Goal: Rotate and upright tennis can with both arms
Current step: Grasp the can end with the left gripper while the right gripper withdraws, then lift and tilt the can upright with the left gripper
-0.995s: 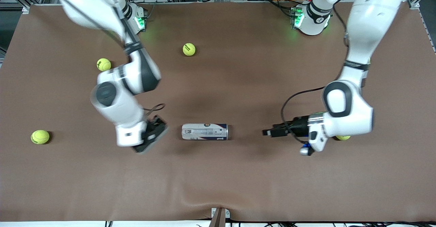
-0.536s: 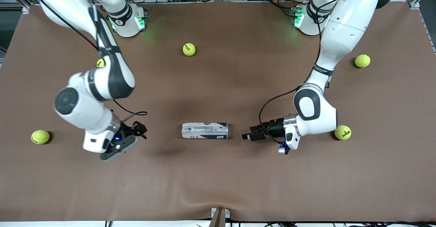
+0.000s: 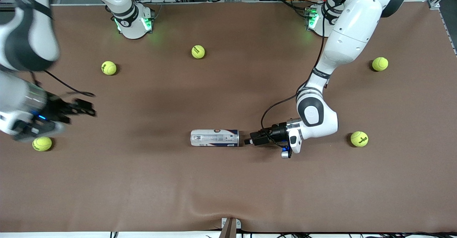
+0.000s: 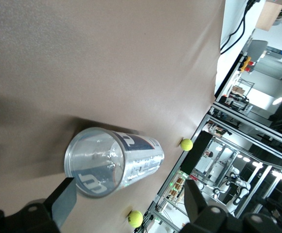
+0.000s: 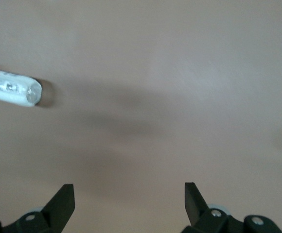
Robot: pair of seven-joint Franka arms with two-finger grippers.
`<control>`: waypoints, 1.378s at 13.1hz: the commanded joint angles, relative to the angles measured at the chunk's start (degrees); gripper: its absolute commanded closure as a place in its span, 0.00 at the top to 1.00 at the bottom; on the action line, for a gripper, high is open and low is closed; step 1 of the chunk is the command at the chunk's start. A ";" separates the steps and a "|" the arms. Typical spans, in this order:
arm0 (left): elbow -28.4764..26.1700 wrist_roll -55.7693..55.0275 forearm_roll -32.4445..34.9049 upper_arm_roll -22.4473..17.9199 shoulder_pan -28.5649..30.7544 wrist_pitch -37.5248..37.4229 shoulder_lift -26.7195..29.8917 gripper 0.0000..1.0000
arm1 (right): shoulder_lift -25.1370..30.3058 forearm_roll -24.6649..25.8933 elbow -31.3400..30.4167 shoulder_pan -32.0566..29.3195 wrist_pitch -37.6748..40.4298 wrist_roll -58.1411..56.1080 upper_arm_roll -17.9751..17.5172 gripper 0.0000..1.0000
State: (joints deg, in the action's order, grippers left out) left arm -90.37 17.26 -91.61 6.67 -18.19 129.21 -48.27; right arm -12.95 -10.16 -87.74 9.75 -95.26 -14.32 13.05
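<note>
Front view: tennis can (image 3: 214, 137) lies on its side mid-table; left gripper (image 3: 247, 141) low at its metal-rim end, not gripping. Right gripper (image 3: 84, 107) up over the right arm's end of the table. Left wrist view: fingers (image 4: 65, 200) spread, can's end between them. Right wrist view: fingers (image 5: 63, 201) spread, can well apart.

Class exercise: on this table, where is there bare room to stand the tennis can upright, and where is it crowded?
Free: the broad strip between the tennis can and the table's front-camera edge. Crowded: the can's end by the open left gripper; the right gripper, open, hovers beside a tennis ball.
</note>
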 commanded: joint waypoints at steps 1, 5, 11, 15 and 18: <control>0.99 3.30 -3.66 -0.17 -1.41 0.34 -1.47 0.77 | 3.54 0.85 -1.65 3.35 2.71 4.11 5.22 1.00; 2.48 5.42 -6.91 -0.17 -2.81 0.34 -3.41 0.59 | 8.64 4.53 -1.65 -0.24 8.68 11.40 2.52 1.00; 2.48 5.15 -6.83 -0.43 -5.89 0.43 -1.13 0.00 | 12.07 6.21 -1.65 -7.11 11.24 14.93 -4.79 1.00; 0.64 -2.45 9.18 -0.96 -4.93 1.93 8.25 0.00 | 13.39 6.21 -1.65 -10.79 11.41 14.32 -6.71 1.00; 1.43 -27.72 37.28 -0.78 -4.31 0.97 16.69 0.00 | 14.71 6.30 -1.65 -11.24 12.73 14.23 -7.07 1.00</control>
State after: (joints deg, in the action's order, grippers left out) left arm -86.31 2.33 -68.46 6.05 -22.55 130.35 -38.93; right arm -0.85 -4.48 -87.87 -0.05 -83.07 -0.50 7.82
